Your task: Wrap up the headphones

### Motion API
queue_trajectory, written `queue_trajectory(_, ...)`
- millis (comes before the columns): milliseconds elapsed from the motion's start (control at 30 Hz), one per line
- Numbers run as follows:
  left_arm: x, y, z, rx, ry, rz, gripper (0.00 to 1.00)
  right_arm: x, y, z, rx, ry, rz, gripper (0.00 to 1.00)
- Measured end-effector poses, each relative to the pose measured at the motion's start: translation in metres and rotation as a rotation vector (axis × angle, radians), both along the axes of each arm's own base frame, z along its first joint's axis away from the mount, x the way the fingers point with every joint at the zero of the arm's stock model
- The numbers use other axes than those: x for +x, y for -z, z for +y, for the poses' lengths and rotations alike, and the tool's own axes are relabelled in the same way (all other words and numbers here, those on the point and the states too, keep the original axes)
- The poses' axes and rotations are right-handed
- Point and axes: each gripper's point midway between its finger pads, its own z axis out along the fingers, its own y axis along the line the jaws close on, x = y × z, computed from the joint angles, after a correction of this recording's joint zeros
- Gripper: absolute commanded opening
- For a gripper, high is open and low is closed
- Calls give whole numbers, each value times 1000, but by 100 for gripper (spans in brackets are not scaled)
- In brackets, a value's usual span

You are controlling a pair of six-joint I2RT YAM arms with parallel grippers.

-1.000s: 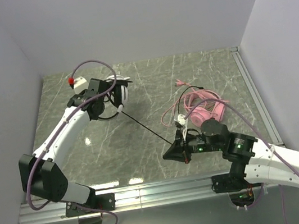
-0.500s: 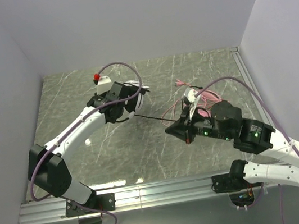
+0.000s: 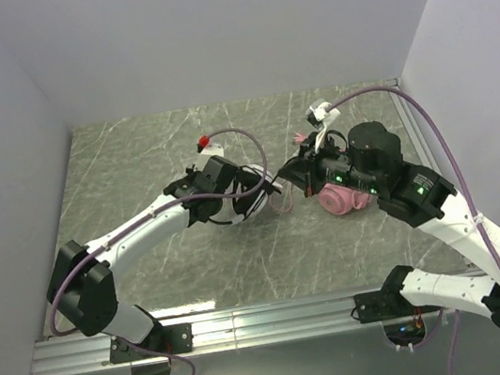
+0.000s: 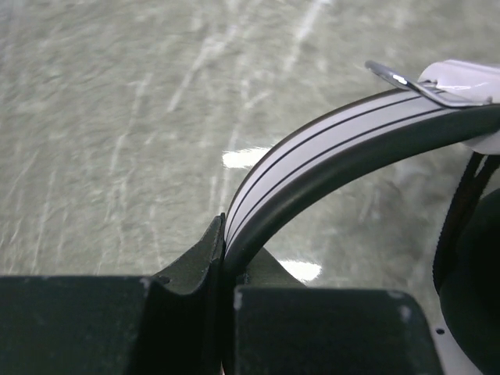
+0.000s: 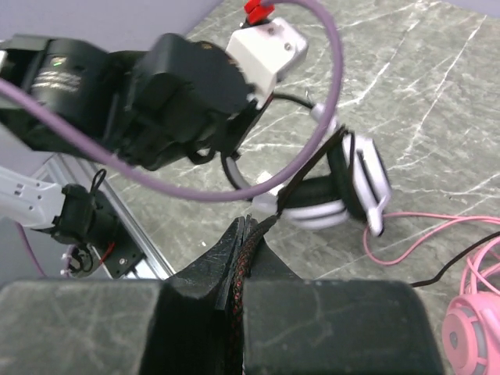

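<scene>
The marble table [image 3: 133, 168] bears the black-and-white headphones [image 3: 250, 197] at its middle, and the pink headphones [image 3: 342, 198] lie just to their right. The headband [image 4: 336, 148] is clamped between the narrowly set fingers of the left gripper [image 4: 223, 250]. The black cable [image 5: 312, 166] is pinched in the fully closed right gripper [image 5: 244, 234].

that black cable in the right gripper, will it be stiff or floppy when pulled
Probably floppy: the black cable is thin and looks straight only where it stretches from the right gripper to the black-and-white headset. Likely light, so pulling should mostly tug the headset, whose headband the left gripper clamps.
</scene>
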Motion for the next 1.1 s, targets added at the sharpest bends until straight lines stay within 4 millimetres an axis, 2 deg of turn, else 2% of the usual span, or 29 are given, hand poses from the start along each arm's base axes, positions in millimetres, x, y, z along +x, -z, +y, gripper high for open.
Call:
queue_trajectory(133,-8,3,-13,-33,129,45,0,11,3,-2,-1,10,16,0)
queue_trajectory(433,-24,-8,-39,-107,367,44,0,36,-2,-10,20,54,36,0)
queue_trajectory(833,-20,-2,-46,-108,360,33,0,38,-32,-8,47,26,40,0)
queue_trajectory(1000,-22,-6,-55,-124,404,24,0,48,-30,-9,35,47,64,0)
queue_trajectory(1100,-31,-7,-65,-149,492,36,0,60,-23,-10,24,69,82,0)
